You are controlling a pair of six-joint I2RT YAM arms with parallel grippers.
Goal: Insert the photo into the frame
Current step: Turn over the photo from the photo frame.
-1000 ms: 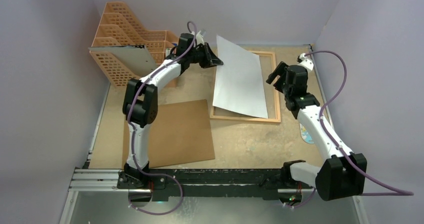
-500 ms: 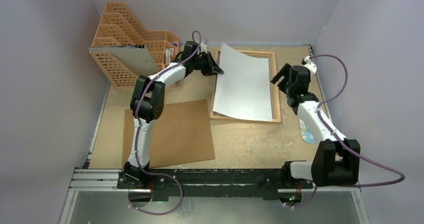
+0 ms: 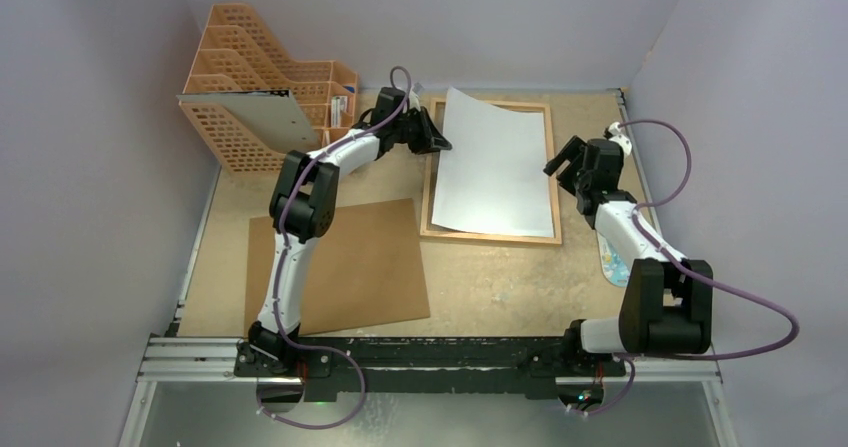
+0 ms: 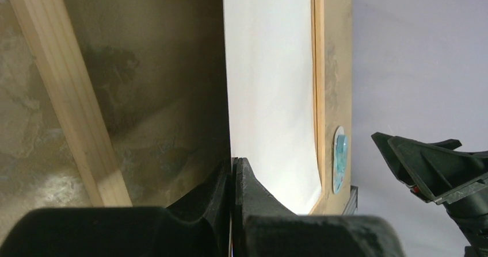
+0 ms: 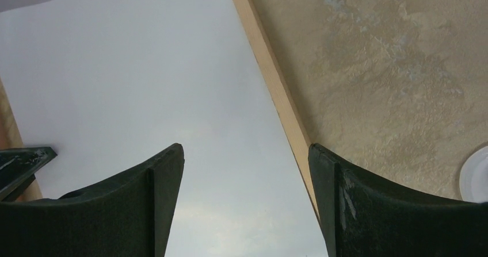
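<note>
The photo [image 3: 495,162] shows only its white back and lies over the light-wood frame [image 3: 490,236] on the table. Its left edge is lifted where my left gripper [image 3: 441,142] is shut on it. In the left wrist view the jaws of the left gripper [image 4: 233,162] pinch the photo [image 4: 270,79] edge-on, with a frame [image 4: 66,96] rail to the left. My right gripper [image 3: 566,157] hovers open at the frame's right rail. In the right wrist view the right gripper [image 5: 246,153] straddles the frame [image 5: 270,79] rail, with the photo [image 5: 144,73] below and nothing between the fingers.
An orange file rack [image 3: 262,92] stands at the back left. A brown hardboard panel [image 3: 350,267] lies on the table at front left. A small bluish oval [image 3: 612,263] lies right of the frame, near the right wall.
My left gripper has carried the photo lower, so it now lies squarer over the frame. The right gripper has come down by the frame's right rail, still open.
</note>
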